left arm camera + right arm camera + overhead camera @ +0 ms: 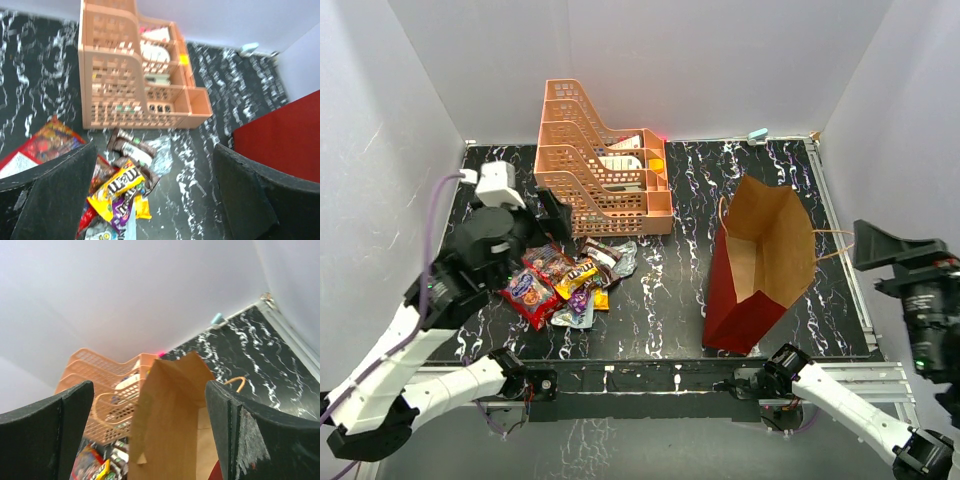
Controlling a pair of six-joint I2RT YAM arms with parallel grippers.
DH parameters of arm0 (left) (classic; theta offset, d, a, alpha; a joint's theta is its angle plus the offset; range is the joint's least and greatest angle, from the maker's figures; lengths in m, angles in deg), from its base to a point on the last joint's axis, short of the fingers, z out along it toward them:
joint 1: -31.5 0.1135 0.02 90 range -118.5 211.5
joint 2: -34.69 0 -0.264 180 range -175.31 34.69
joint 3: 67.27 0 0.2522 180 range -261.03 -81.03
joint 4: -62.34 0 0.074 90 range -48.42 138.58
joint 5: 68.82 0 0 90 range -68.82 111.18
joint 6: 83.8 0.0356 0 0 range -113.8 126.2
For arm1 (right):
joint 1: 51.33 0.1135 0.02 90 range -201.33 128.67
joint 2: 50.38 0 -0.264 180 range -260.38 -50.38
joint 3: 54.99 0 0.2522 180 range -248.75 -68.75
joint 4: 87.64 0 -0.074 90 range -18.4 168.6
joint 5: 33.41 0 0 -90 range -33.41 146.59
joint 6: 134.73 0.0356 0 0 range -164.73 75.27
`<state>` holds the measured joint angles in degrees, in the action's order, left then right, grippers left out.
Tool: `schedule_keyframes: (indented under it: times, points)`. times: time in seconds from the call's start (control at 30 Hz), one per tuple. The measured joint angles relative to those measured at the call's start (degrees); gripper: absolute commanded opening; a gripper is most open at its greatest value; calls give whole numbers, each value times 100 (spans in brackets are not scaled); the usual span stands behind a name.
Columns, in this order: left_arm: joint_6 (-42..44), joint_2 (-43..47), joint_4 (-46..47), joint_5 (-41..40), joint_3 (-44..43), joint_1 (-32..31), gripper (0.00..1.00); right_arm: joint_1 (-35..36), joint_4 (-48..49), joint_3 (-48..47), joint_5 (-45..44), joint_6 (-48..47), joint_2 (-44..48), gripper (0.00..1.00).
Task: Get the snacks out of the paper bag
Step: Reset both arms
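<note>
The snacks lie in a pile on the black marbled table left of centre: a large red bag (527, 292), a yellow M&M's packet (577, 277), and brown, purple and silver wrappers. In the left wrist view I see the yellow packet (117, 182), a brown one (131, 146), a purple one (120, 210) and the red bag (47, 142). The paper bag (760, 265) stands open at the right, dark red outside, kraft inside; no packet shows in it. My left gripper (558, 218) hangs open and empty above the pile (155, 200). My right gripper (875, 248) is open and empty, right of the bag (150, 440).
An orange lattice tray rack (600, 165) with items in it stands at the back, just behind the pile; it also shows in the left wrist view (130, 75) and the right wrist view (105, 380). White walls enclose the table. The bag's cord handle (835, 245) sticks out towards the right gripper.
</note>
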<state>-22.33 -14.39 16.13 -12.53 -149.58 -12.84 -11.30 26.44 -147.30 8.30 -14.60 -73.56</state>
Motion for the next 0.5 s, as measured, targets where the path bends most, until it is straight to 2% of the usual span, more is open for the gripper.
schedule_keyframes:
  times: [0.3, 0.5]
  points:
    - [949, 343, 0, 354, -1869, 0, 98, 0, -531, -2002, 1668, -599, -592, 98]
    - [1340, 695, 31, 374, -2551, 0, 98, 0, -590, -2297, 2002, -767, -861, 98]
